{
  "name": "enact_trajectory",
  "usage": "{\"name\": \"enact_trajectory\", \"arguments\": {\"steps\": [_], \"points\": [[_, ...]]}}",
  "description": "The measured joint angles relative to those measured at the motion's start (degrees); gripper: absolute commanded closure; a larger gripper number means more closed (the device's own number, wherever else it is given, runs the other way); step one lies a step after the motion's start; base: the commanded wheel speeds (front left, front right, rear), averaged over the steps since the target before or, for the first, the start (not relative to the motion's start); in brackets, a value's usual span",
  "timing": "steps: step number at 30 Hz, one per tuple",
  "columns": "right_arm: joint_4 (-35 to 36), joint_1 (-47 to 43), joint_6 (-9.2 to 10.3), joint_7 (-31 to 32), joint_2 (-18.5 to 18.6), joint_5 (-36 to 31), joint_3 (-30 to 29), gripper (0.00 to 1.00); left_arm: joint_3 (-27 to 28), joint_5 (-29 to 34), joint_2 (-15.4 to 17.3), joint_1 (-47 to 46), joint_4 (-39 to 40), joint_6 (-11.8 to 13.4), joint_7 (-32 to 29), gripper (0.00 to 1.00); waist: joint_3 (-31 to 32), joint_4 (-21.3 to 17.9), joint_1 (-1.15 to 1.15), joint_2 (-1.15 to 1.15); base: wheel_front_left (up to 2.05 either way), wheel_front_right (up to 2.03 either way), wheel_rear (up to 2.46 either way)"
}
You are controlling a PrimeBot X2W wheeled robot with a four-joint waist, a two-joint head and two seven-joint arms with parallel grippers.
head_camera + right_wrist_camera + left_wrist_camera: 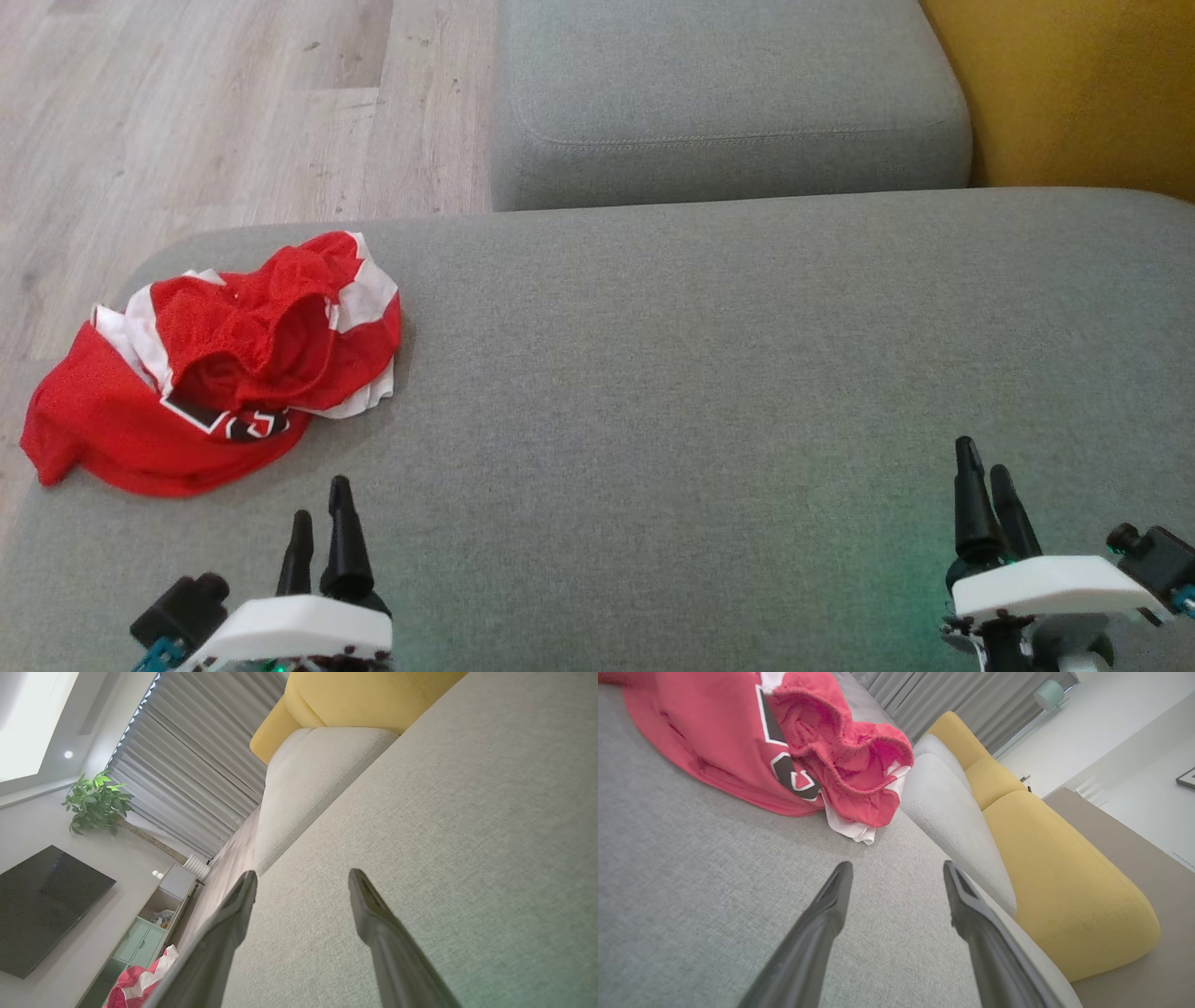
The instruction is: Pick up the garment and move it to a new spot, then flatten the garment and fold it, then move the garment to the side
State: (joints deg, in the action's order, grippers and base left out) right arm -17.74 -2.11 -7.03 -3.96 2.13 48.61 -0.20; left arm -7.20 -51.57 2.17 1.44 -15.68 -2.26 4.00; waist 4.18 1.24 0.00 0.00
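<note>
Jaws spread wide on both arms with nothing between them, and both sets hover low over the grey sofa seat [709, 373], tips pointing forward. Garment [215, 364], a red-and-white jersey with a dark number patch, sits crumpled in a heap ahead of the left jaws and off to their left, near but not touching. It is well apart from the right jaws, far off to their left. Left wrist view: garment [784, 742] lies beyond the fingers [819, 933], with bare cushion between. Right wrist view catches a corner of the garment [135, 984] low and left of those jaws. Progress, as judged: no step done. Garment not picked up, not moved, not flattened, not folded, not set aside. Likely step in hand is the left arm's reach for the first pickup. Bare seat ahead of and between both jaws looks roomy enough for flattening and folding.
</note>
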Motion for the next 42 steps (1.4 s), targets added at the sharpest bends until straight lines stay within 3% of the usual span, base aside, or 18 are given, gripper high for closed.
{"name": "enact_trajectory", "arguments": {"steps": [23,42], "points": [[1.4,-1.3,0.00,-3.7,0.0,-16.5,2.9,0.00,-4.1,17.2,0.1,0.0,2.0,1.3,3.7,0.00,0.8,0.3,0.01,0.00,0.00,0.00,0.00],[2.0,-1.3,-0.01,-6.7,0.1,-29.6,4.7,0.00,-7.9,31.0,0.3,0.0,3.1,3.8,6.8,0.00,1.3,0.6,0.00,0.00,0.00,0.00,0.00]]}}
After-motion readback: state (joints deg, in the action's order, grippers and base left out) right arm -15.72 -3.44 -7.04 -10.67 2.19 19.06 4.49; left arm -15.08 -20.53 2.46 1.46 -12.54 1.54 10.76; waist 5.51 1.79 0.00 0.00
